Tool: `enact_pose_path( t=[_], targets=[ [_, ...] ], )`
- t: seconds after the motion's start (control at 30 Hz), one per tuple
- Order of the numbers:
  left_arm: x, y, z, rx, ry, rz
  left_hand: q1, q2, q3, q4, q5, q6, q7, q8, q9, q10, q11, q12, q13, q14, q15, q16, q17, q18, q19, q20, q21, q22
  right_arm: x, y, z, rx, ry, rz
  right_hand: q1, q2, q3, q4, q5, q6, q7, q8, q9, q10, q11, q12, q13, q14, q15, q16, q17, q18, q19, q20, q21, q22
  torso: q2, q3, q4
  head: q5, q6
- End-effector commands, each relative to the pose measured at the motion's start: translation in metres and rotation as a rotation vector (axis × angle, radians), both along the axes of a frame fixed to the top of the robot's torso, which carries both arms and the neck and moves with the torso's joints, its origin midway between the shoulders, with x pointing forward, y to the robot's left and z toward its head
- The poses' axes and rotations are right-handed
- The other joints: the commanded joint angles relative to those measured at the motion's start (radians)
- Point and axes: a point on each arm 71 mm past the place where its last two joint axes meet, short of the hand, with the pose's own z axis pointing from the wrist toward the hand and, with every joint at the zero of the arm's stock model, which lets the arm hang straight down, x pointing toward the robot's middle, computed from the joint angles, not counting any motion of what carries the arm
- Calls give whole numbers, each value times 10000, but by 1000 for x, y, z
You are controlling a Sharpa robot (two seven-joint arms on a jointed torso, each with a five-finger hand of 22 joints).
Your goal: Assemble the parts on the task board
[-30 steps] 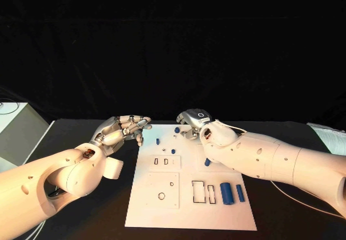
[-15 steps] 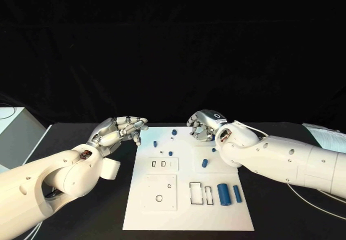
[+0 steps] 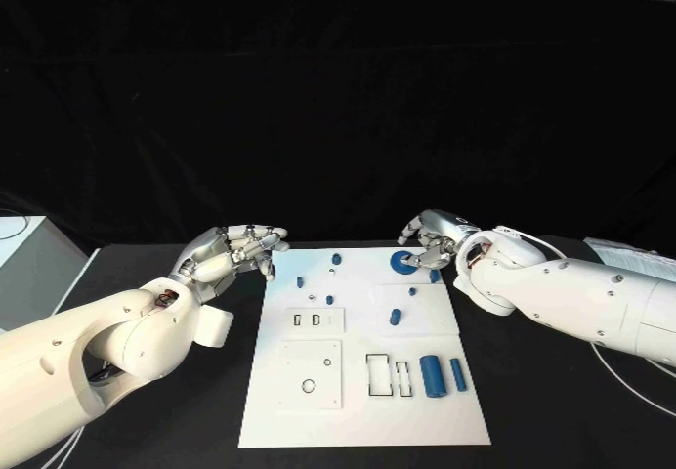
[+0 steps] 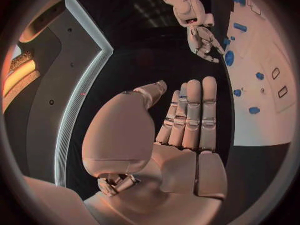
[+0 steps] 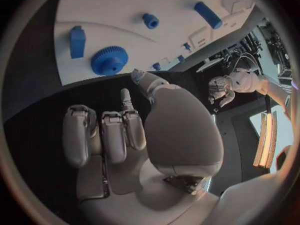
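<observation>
The white task board (image 3: 363, 410) lies in the middle of the table. A blue gear (image 3: 403, 262) sits near its far right corner, also seen in the right wrist view (image 5: 109, 60). Small blue parts (image 3: 396, 316) are scattered over the far half, and two blue cylinders (image 3: 431, 375) lie near the right edge. My right hand (image 3: 431, 239) hovers just beyond the gear, fingers curled, holding nothing; its palm (image 5: 131, 140) is bare. My left hand (image 3: 234, 250) hangs at the board's far left corner, fingers partly bent and empty (image 4: 181, 130).
Rectangular and round cut-outs (image 3: 313, 319) mark the board's near half. A grey-white box (image 3: 21, 264) stands at the table's left edge, and white cables (image 3: 627, 256) lie at the far right. Black table surrounds the board.
My right arm has swung to the right, off the board's far edge, uncovering the blue gear. The left hand has stayed about where it was.
</observation>
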Motion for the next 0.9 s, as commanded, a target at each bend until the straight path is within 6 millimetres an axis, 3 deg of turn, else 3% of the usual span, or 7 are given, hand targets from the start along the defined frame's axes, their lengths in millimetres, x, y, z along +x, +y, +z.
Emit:
enact_pose_path(
  t=[0.03, 0.1, 0.13, 0.23, 0.4, 0.6, 0.9],
  targets=[
    [-1, -4, 1, -60, -56, -447, -58, 2, 43, 1, -34, -79, 7, -38, 5, -67, 18, -32, 15, -83, 27, -61, -12, 139, -91, 18, -44, -18, 3, -6, -5, -214, 646, -265, 29, 100, -136, 91, -47, -84, 16, 71, -17, 868, 41, 279, 2396, 861, 100, 140, 1596, -172, 566, 72, 237, 1403, -9, 32, -1, 12, -30],
    [-1, -4, 0, -8, -56, -490, -58, 2, 43, 1, -34, -79, 7, -38, 5, -67, 18, -32, 15, -83, 27, -61, -12, 139, -91, 18, -44, -18, 5, -8, -5, -275, 654, -424, 52, 99, -275, 149, -55, -148, 34, 83, -30, 988, 63, 392, 2534, 894, 122, 211, 1783, -208, 626, 96, 377, 1567, -3, 29, 15, 2, -37],
    [-1, -4, 0, 23, -57, -502, -58, 2, 43, 1, -34, -79, 7, -38, 5, -67, 18, -32, 15, -83, 27, -61, -12, 139, -91, 18, -44, -18, 6, -9, -5, -298, 657, -480, 63, 102, -339, 177, -55, -179, 43, 86, -36, 1004, 73, 408, 2553, 901, 133, 228, 1825, -216, 639, 106, 411, 1606, -4, 4, 12, 2, -37],
    [-1, -4, -1, 77, -57, -510, -54, 6, 47, -2, -34, -84, 8, -41, 4, -74, 21, -35, 15, -91, 30, -72, -17, 139, -101, 21, -48, -21, 7, -9, -5, -337, 674, -552, 74, 104, -495, 247, -90, -320, 74, 55, -65, 1012, 104, 416, 2563, 913, 161, 256, 1899, -233, 666, 132, 479, 1686, 2, 14, 12, -9, -33],
    [0, -4, -4, 132, -14, -513, -54, 6, 47, -2, -34, -84, 8, -41, 4, -74, 21, -35, 15, -91, 30, -72, -17, 139, -101, 21, -48, -21, 8, -8, -6, -443, 747, -609, 102, 108, -663, 317, -104, -414, 98, 50, -83, 1008, 129, 413, 2560, 920, 186, 275, 1948, -247, 688, 158, 535, 1753, 12, -13, 14, -44, -69],
    [-1, -3, -9, 147, 81, -516, -54, 6, 47, -2, -34, -84, 8, -41, 4, -74, 21, -35, 15, -91, 30, -72, -17, 139, -101, 21, -48, -21, 13, -8, -9, -646, 862, -825, 141, 209, -1170, 617, -174, -615, 152, 63, -124, 1026, 185, 430, 2581, 941, 245, 318, 2069, -290, 759, 222, 695, 1943, -1, -20, 11, -74, -98],
    [-3, -5, -11, 130, 117, -567, -46, 19, 59, -7, -34, -89, 12, -44, 4, -82, 25, -36, 17, -100, 34, -88, -26, 140, -116, 26, -54, -24, 13, -1, -14, -738, 1082, -692, 173, 237, -1304, 698, -178, -627, 157, 90, -126, 1042, 193, 443, 2597, 947, 255, 329, 2100, -296, 770, 235, 721, 1974, 4, -18, 32, -67, -168]
  ],
)
